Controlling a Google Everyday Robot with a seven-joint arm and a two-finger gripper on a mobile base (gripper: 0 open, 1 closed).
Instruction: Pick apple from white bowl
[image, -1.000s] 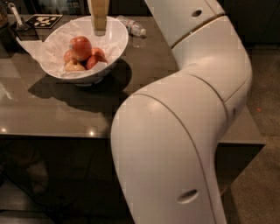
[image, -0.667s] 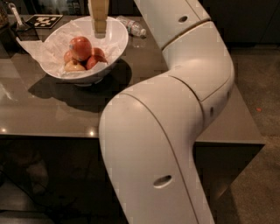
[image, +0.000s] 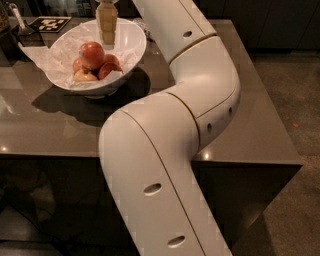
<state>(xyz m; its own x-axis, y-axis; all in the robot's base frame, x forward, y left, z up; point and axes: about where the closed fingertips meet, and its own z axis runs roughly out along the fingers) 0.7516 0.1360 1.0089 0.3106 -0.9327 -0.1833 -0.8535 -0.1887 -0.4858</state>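
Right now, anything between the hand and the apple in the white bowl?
Nothing visible. The hand hangs over the white bowl, close to the apple, which lies uncovered on top of the smaller apples.

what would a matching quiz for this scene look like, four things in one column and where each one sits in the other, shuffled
Things:
1. apple
2. gripper
3. white bowl
4. black-and-white marker card

Places:
A. flat at the far left of the table, behind the bowl
B. on top of the smaller fruit
C. over the bowl's far side, just behind the fruit
D. on the dark table, lined with crumpled paper

Pairs: 1-B, 2-C, 3-D, 4-A
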